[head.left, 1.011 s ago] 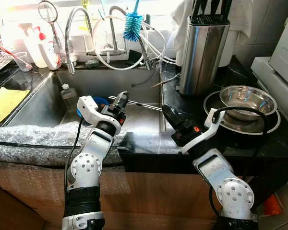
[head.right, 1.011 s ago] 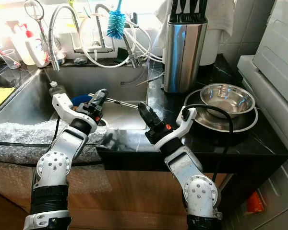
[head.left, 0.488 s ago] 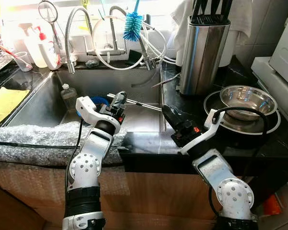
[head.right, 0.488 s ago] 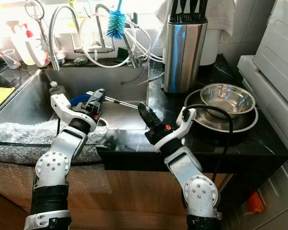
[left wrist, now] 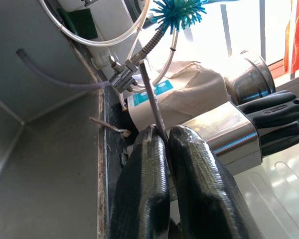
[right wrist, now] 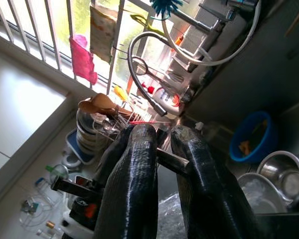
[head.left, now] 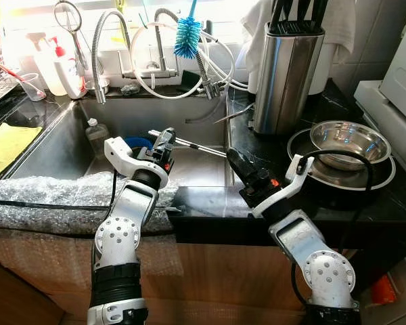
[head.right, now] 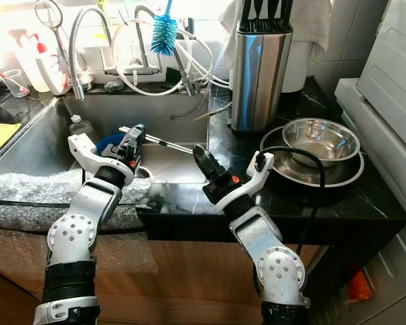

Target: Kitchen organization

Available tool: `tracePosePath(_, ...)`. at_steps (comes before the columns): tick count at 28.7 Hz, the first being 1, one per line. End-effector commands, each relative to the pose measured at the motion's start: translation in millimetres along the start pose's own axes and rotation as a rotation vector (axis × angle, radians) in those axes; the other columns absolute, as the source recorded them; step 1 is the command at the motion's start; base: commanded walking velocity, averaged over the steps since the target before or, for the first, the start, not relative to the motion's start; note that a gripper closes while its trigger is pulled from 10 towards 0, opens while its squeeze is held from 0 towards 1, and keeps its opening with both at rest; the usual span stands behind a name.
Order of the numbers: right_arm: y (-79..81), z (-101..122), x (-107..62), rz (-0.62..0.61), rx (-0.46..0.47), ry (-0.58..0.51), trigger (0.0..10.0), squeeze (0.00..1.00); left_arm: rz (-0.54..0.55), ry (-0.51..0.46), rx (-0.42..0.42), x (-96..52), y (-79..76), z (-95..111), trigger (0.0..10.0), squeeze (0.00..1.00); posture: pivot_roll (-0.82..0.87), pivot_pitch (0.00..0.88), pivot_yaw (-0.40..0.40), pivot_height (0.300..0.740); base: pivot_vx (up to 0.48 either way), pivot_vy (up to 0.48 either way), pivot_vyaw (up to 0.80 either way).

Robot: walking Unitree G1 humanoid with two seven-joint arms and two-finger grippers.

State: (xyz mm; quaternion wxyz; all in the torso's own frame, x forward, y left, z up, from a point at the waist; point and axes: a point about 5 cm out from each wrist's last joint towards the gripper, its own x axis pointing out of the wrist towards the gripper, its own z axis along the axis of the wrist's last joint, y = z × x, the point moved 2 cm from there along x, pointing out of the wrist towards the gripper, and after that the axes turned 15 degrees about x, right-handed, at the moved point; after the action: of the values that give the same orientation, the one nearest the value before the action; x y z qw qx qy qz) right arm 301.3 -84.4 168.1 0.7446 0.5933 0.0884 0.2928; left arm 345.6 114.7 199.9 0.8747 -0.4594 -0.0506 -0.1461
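A thin metal utensil (head.left: 196, 145) is held level over the steel sink (head.left: 54, 145), its long end reaching toward the counter. My left gripper (head.left: 166, 139) is shut on it; the left wrist view shows the grey strip (left wrist: 152, 99) pinched between the black fingers (left wrist: 142, 184). My right gripper (head.left: 231, 154) hovers over the black counter at the sink's right rim, fingers slightly parted, with the utensil's long end between them. Ahead of the left gripper stands a steel knife block (head.left: 284, 74) with black-handled knives.
Stacked steel bowls (head.left: 348, 139) sit on the counter at the right. In the sink are a blue bowl (head.left: 142, 143) and a small bottle (head.left: 95, 135). Bubble wrap (head.left: 47, 193) covers the near rim. Faucets, hoses and a blue bottle brush (head.left: 187, 35) crowd the back.
My left gripper has drifted slightly left and away with the utensil. The right gripper has edged a little to the left.
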Motion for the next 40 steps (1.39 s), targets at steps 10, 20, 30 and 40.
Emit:
tracePosePath(10, 10.9, -6.5, 7.2, 0.058, 0.04, -0.028, 10.0, 1.0, 0.031, -0.066, -0.036, 5.9, -5.4, 11.7, 0.0, 0.0, -0.05, 0.0, 0.08, 0.74, 0.0, 0.0, 0.0)
tracePosePath(20, 7.6, -6.9, 6.5, 0.032, 0.019, -0.023, 10.0, 0.0, 0.099, -0.157, -0.182, 7.7, 3.6, 25.9, 0.0, 0.0, -0.05, 0.0, 0.081, 0.74, 0.0, 0.0, 0.0)
tracePosePath(30, 5.5, -4.9, 3.7, 0.015, -0.013, -0.038, 10.0, 0.0, 0.222, -0.333, -0.023, 5.3, 13.0, 59.2, 3.3, 0.0, -0.05, 0.0, 0.08, 0.74, 0.0, 0.0, 0.0)
tracePosePath(40, 8.3, -7.5, 3.4, 0.028, -0.049, -0.02, 10.0, 0.0, 0.178, -0.304, 0.502, 11.9, -4.1, 55.8, 10.0, 0.0, -0.05, 0.0, 0.08, 0.74, 0.0, 0.0, 0.0)
